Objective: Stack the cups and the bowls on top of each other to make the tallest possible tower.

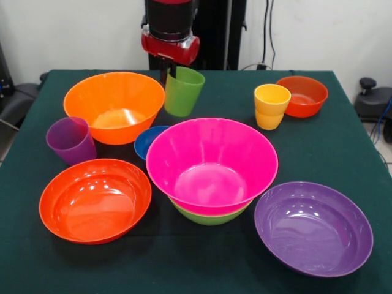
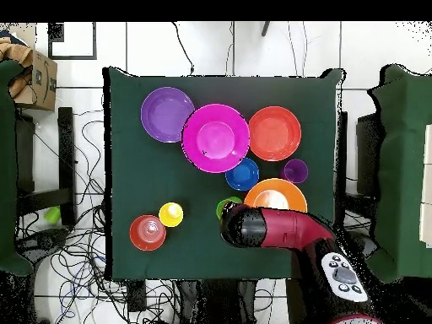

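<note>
Green cup (image 1: 183,92) tilted, directly beneath gripper (image 1: 169,68)

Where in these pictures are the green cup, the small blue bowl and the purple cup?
green cup (image 1: 182,93), front view, on its outer wall.
small blue bowl (image 2: 242,175), overhead view, on its inside bottom.
purple cup (image 1: 72,142), front view, on its outer wall.

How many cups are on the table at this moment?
3. The green cup hangs tilted under the gripper, apparently lifted; the purple cup stands beside the large orange bowl; the yellow cup beside the small red-orange bowl.
</note>
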`<state>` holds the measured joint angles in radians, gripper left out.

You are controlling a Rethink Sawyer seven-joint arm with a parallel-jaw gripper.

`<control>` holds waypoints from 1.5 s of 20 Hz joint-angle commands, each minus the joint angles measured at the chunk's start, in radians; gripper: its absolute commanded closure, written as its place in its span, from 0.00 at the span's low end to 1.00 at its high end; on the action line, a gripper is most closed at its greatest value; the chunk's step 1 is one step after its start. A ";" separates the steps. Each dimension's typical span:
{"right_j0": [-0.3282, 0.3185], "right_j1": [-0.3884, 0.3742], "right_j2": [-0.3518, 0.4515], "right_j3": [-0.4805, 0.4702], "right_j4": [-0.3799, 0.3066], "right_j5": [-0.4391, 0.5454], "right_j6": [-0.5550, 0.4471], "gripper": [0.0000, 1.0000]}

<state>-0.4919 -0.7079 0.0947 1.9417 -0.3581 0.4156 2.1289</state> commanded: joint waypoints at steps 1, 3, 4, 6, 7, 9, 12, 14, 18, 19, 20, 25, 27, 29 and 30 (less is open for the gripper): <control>-0.014 -0.021 0.115 -0.018 0.049 0.116 -0.031 1.00; -0.019 -0.019 0.122 -0.020 0.056 0.123 -0.036 1.00; -0.021 -0.020 0.126 -0.018 0.061 0.128 -0.037 1.00; -0.027 -0.044 0.149 0.012 0.094 0.158 -0.035 1.00; -0.025 -0.074 0.163 0.038 0.119 0.184 -0.030 1.00; -0.020 -0.103 0.183 0.068 0.155 0.210 -0.018 1.00; -0.008 -0.127 0.203 0.117 0.204 0.232 0.009 1.00; -0.017 -0.152 0.230 0.146 0.243 0.270 -0.006 1.00; -0.016 -0.194 0.251 0.196 0.295 0.292 -0.014 1.00; -0.019 -0.202 0.255 0.200 0.303 0.296 -0.018 1.00; -0.021 -0.209 0.259 0.205 0.312 0.300 -0.022 1.00; -0.054 -0.261 0.291 0.205 0.369 0.348 -0.055 1.00; -0.082 -0.289 0.303 0.183 0.388 0.400 -0.083 1.00; -0.107 -0.315 0.309 0.160 0.403 0.435 -0.098 1.00; -0.116 -0.315 0.313 0.149 0.404 0.439 -0.102 1.00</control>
<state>-0.5579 -0.9648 0.3104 2.0894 -0.0202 0.7087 2.1289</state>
